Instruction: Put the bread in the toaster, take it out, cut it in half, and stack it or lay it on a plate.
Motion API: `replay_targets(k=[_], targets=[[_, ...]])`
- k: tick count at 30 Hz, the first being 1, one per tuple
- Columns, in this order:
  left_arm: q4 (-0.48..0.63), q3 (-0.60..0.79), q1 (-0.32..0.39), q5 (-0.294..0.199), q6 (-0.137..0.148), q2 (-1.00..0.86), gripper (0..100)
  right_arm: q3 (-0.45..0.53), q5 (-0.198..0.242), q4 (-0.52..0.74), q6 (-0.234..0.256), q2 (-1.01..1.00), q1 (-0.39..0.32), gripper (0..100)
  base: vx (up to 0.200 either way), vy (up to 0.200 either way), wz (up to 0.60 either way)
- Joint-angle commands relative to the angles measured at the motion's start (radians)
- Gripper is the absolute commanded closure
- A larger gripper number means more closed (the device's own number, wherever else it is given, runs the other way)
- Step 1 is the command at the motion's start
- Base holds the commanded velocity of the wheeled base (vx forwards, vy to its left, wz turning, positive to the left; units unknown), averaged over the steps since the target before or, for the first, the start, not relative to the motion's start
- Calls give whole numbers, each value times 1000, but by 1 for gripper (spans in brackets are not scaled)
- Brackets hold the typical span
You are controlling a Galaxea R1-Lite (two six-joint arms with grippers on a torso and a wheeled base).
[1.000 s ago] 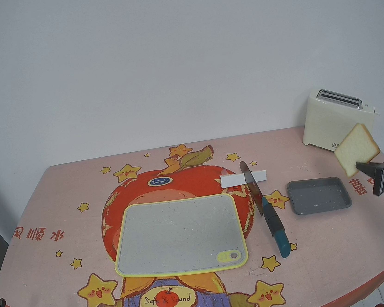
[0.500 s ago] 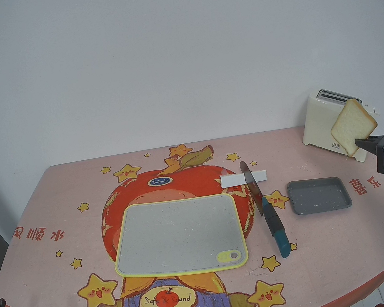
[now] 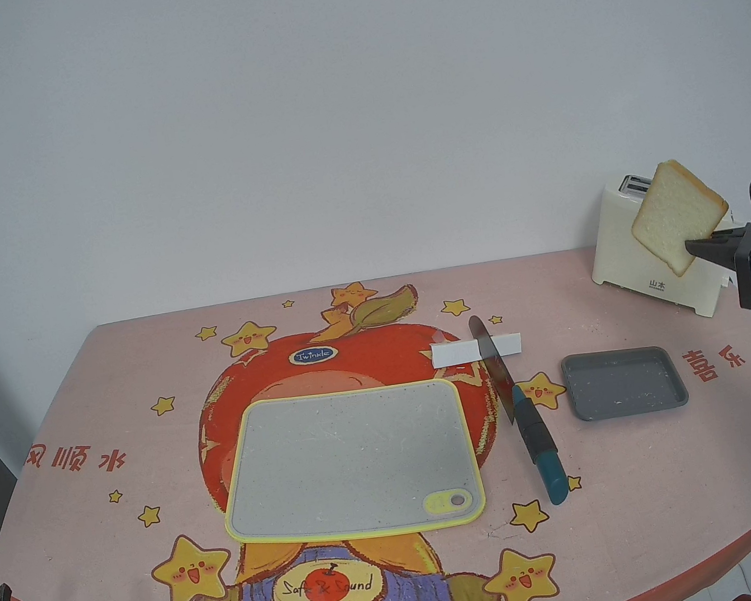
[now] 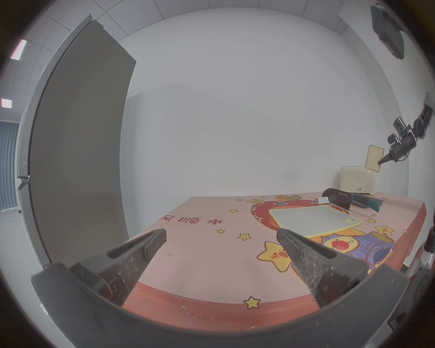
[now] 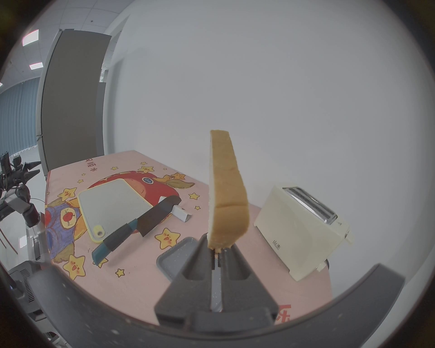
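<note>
Bread (image 3: 677, 216) stands tilted in right gripper's (image 3: 690, 245) fingers (image 5: 192, 272), high beside toaster (image 3: 644, 261).

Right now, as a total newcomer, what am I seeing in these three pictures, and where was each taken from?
It is a two-armed robot at a table. One picture looks down from a camera on its head; the other two come from cameras on its wrists. The right gripper is shut on a slice of bread, held up near the toaster. The left gripper is open and empty, by the table's near edge. On the table lie a cutting board, a knife and a grey plate.
</note>
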Motion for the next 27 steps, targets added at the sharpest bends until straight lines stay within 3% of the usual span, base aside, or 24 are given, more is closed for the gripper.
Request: replay_targets(k=[1, 7, 9, 20, 27], targets=[[0, 18, 0, -1, 0, -9, 0, -46, -6, 32, 5, 4, 9, 100, 0, 0, 0], [0, 18, 0, 1, 0, -9, 0, -60, -9, 25, 7, 21, 15, 100, 0, 0, 0], [0, 18, 0, -1, 0, -9, 0, -64, -30, 22, 14, 27, 23, 100, 0, 0, 0], [0, 18, 0, -1, 1, -9, 0, -81, -50, 22, 105, 44, 59, 100, 0, 0, 0], [0, 18, 0, 1, 1, -9, 0, -83, -52, 20, 106, 49, 64, 100, 0, 0, 0]])
